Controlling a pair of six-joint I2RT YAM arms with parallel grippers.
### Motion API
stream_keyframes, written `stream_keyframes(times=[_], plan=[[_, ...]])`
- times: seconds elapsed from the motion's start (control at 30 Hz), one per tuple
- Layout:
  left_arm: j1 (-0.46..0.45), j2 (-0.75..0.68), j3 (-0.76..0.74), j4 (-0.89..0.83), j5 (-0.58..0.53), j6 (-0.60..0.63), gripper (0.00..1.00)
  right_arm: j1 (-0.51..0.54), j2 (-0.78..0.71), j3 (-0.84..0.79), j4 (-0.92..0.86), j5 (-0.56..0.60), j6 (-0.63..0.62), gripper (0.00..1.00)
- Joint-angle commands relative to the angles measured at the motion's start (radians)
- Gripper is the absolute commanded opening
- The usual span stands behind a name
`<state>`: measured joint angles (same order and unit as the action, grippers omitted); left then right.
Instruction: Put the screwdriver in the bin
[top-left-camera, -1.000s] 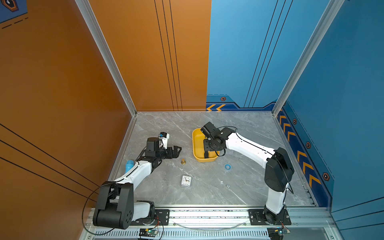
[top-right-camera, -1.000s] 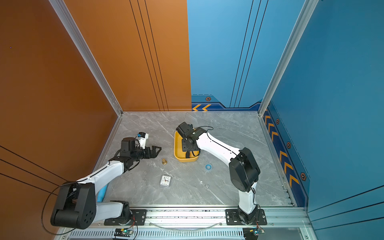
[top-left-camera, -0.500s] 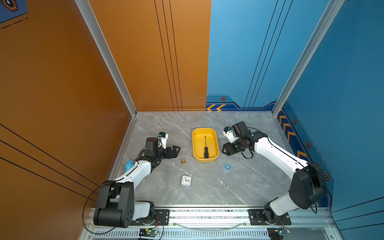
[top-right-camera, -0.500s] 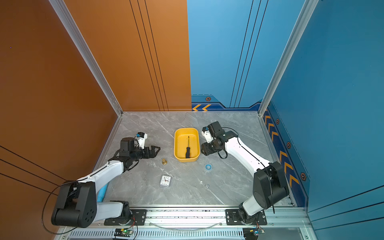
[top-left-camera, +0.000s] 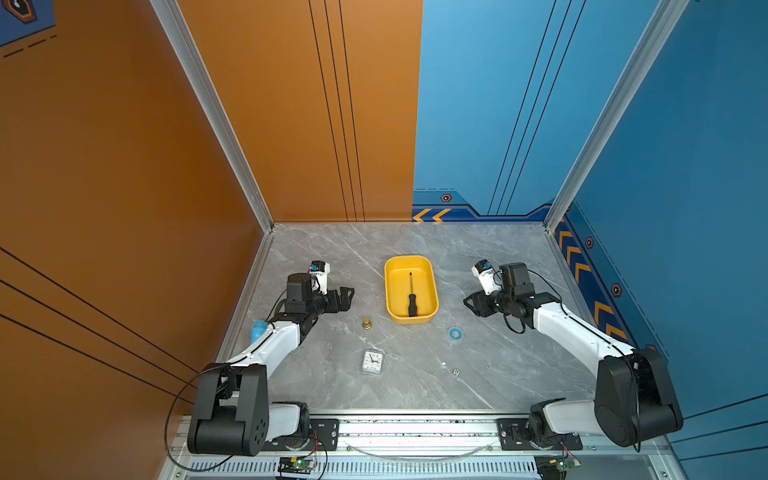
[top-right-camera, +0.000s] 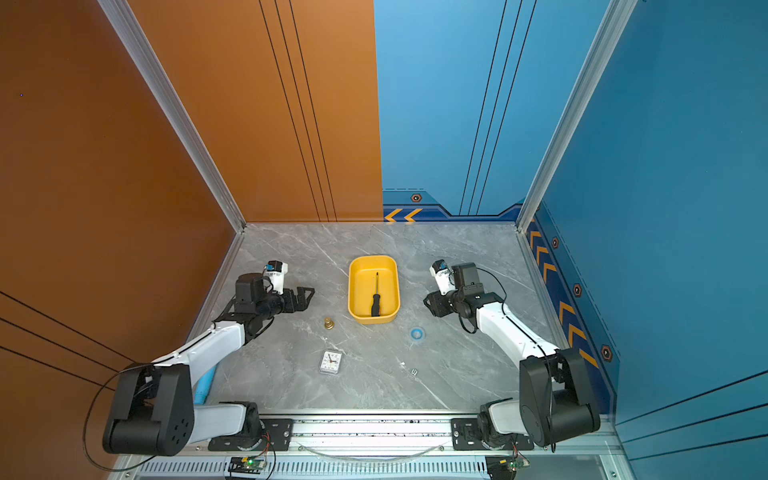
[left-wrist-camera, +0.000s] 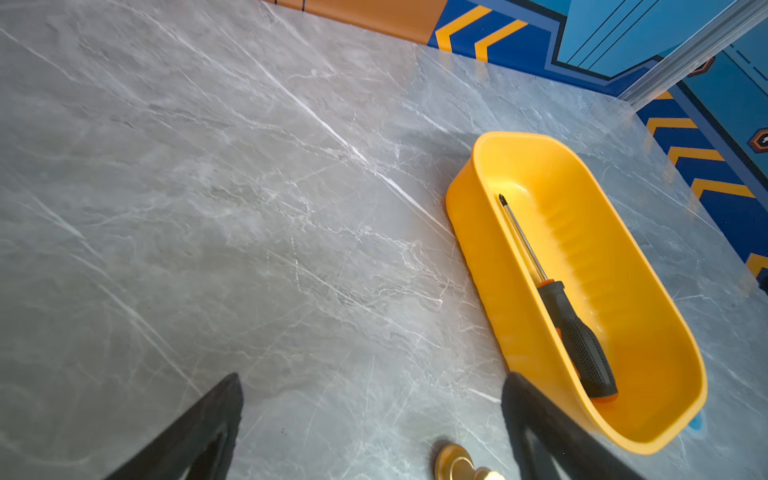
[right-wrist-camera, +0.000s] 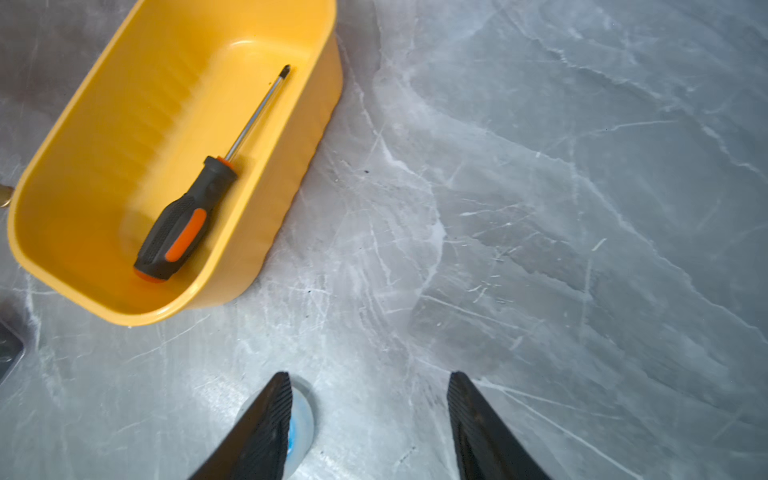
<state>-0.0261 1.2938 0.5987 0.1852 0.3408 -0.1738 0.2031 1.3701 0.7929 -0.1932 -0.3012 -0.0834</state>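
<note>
Inside the bin, the screwdriver lies flat along its length.

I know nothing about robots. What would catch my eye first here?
The yellow bin stands out near the middle of the grey marble table, with a black-handled screwdriver lying inside it. On either side, a white-and-black arm points an open, empty pincer toward it: the left pincer and the right pincer.
</note>
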Motion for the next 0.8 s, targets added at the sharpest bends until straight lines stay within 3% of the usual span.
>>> stream_keyframes(times=[0.0, 0.2, 0.37, 0.6, 0.77], plan=[[0.015, -0.041, -0.032, 0.069, -0.067, 0.046, 0.98, -0.042, -0.034, -0.080, 0.207, 0.023, 0.048, 0.58], [0.023, -0.092, -0.103, 0.182, -0.207, 0.096, 0.98, -0.109, -0.069, -0.205, 0.421, 0.108, 0.081, 0.58], [0.032, -0.100, -0.228, 0.401, -0.337, 0.127, 0.98, -0.159, -0.059, -0.290, 0.616, 0.153, 0.121, 0.58], [0.041, 0.006, -0.272, 0.578, -0.358, 0.134, 0.98, -0.184, 0.014, -0.358, 0.802, 0.257, 0.146, 0.58], [0.041, 0.078, -0.265, 0.641, -0.333, 0.167, 0.98, -0.185, 0.029, -0.354, 0.826, 0.290, 0.142, 0.58]])
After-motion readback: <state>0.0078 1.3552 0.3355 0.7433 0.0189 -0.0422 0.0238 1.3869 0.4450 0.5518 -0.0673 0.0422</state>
